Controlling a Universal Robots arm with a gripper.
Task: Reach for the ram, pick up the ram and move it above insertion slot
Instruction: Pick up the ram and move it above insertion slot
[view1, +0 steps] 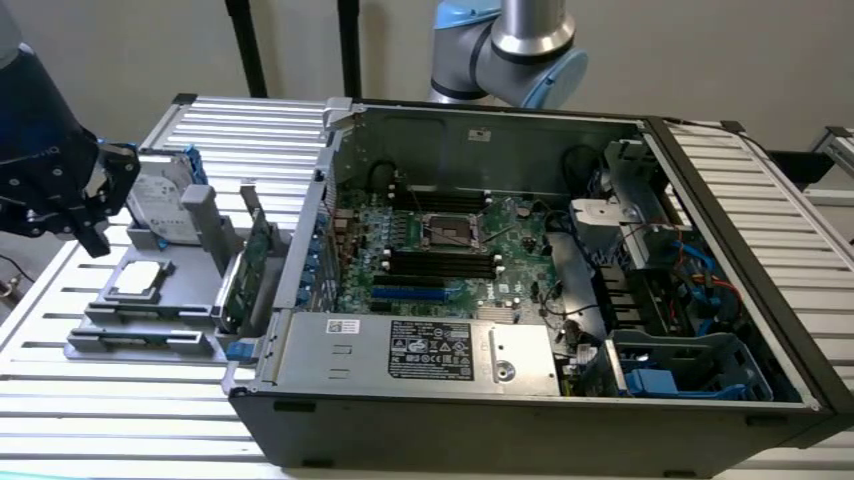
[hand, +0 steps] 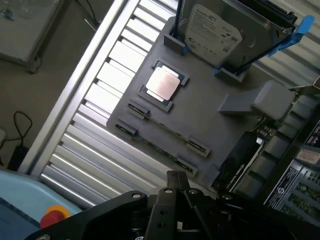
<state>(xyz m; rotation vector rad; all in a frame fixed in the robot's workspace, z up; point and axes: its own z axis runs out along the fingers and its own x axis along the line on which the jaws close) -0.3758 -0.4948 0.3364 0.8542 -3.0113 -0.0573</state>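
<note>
**Closed hand poised over the parts holder, ram in its cradle**

Seen from the room, the black hand (view1: 91, 235) of the arm hangs at the exterior view's left, over the slatted aluminium desk (view1: 107, 400) and above the flat grey plastic parts holder (view1: 180, 305). Its fingers are pressed together and carry nothing. In the wrist view the hand (hand: 177, 176) shows as a dark pair of fingertips meeting just short of the holder's (hand: 210, 120) near edge.

The ram (hand: 157, 149), a long, thin green circuit-board strip, lies on edge along that near edge of the holder, its ends seated in small grey clips. The hand is well above it, not touching it.

Also on the holder:
- a square silver processor chip (hand: 162, 84) lying flat in a shallow recess, just beside the ram's row of clips
- a silver hard drive (hand: 212, 32) standing tilted in blue-trimmed brackets at the far end
- a taller green expansion card (view1: 247, 270) standing upright on the side towards the computer

To the exterior view's right sits the open dark-grey computer case (view1: 534, 400), lying on its side, with the green motherboard (view1: 514, 225) exposed. The long black insertion slots (view1: 441, 262) flank the central processor socket, well apart from the ram and the hand.
</note>
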